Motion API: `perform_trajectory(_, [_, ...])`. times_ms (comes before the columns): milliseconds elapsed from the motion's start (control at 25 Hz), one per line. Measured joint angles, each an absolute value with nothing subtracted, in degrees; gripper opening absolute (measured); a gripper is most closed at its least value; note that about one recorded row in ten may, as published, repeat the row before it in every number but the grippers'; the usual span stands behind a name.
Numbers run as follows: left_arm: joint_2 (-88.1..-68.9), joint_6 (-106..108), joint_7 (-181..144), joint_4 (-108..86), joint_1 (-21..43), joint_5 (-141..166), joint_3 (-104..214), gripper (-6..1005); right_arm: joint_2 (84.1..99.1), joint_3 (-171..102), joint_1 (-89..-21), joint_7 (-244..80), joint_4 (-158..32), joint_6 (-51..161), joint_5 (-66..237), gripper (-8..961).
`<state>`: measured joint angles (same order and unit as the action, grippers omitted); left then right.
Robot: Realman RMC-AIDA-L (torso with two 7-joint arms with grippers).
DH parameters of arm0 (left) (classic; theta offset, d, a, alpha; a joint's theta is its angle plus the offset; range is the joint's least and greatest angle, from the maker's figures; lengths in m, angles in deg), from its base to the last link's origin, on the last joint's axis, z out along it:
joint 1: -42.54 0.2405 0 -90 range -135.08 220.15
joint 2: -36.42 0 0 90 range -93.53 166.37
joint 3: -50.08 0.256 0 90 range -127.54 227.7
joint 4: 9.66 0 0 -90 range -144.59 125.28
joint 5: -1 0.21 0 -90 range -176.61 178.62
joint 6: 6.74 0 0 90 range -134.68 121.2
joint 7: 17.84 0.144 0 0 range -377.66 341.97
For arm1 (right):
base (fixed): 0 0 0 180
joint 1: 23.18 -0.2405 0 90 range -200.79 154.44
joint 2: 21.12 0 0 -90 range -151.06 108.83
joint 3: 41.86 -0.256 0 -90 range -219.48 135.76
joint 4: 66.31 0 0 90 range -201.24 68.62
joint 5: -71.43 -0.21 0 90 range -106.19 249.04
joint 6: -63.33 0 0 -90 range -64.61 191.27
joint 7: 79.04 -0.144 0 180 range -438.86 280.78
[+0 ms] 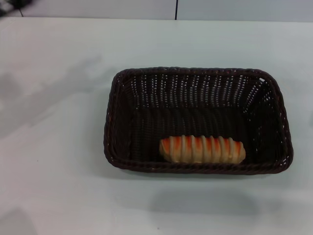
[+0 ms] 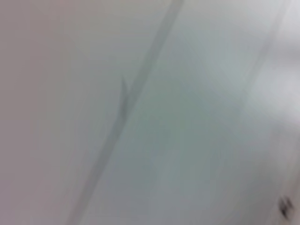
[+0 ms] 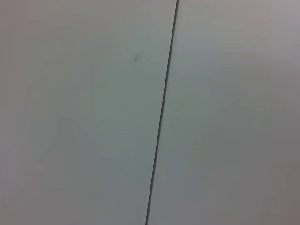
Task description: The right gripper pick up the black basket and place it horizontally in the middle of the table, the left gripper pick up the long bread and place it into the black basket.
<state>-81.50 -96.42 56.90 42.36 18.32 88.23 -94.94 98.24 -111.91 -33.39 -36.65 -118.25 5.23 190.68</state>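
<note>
The black basket (image 1: 122, 112) lies lengthwise across the middle of the white table (image 1: 54, 147) in the head view. The long bread (image 1: 202, 149), tan with orange stripes, lies inside it along the near wall, right of centre. Only the left gripper shows, as a dark blur in the head view. The left wrist view shows only a blurred pale surface with a dark seam (image 2: 126, 103). The right wrist view shows a pale surface with a thin dark seam (image 3: 164, 108).
A pale wall with a dark vertical seam (image 1: 176, 9) runs behind the table's far edge. The blurred left gripper is at the far left corner. Soft shadows lie on the table at the left and near edge.
</note>
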Motion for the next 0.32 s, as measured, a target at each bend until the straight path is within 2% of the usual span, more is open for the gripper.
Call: perform_trajectory(320, [-81.54, -90.9, 74.3, 27.0, 18.4, 77.3, -109.4, 830, 98.33, -111.9, -33.7, -36.8, -117.8, 5.2, 190.7, 328])
